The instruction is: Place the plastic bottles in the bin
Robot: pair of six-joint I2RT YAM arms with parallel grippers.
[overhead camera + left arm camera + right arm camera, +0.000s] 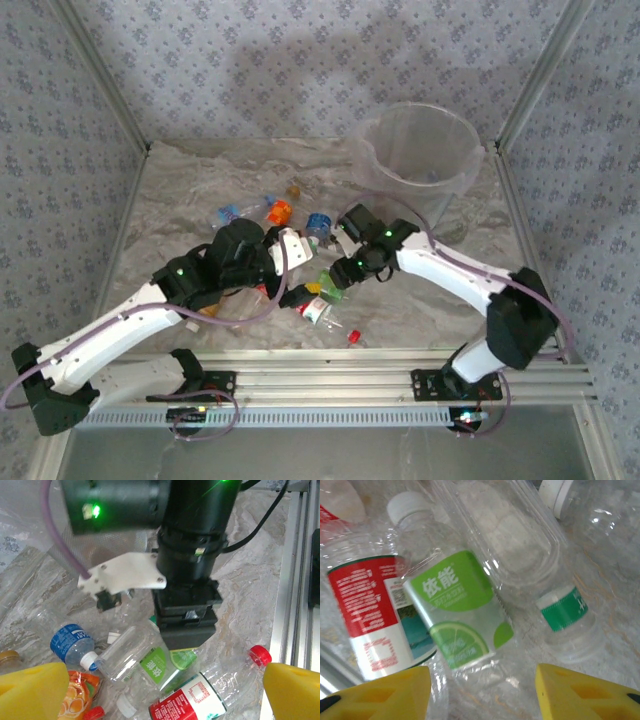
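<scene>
While the right gripper (pixel 482 690) is straddling the green-label bottle (pixel 457 612) at table centre, pads apart, we are logging the grasp step; we cannot tell if it grips. The left gripper (pixel 162 690) is hanging wide open. Next: clamp, lift, carry to the bin (pixel 385 165) at 1 o'clock. The red-label bottle (pixel 367 615) is crowding at 9 o'clock and the rail (pixel 400 365) at 6, with bare table (pixel 330 175) binward.

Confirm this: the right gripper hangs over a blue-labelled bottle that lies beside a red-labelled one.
Not quite. That is a green-labelled bottle under the right gripper, not a blue-labelled one; the right wrist view shows it. It does lie beside the red-labelled bottle.
</scene>
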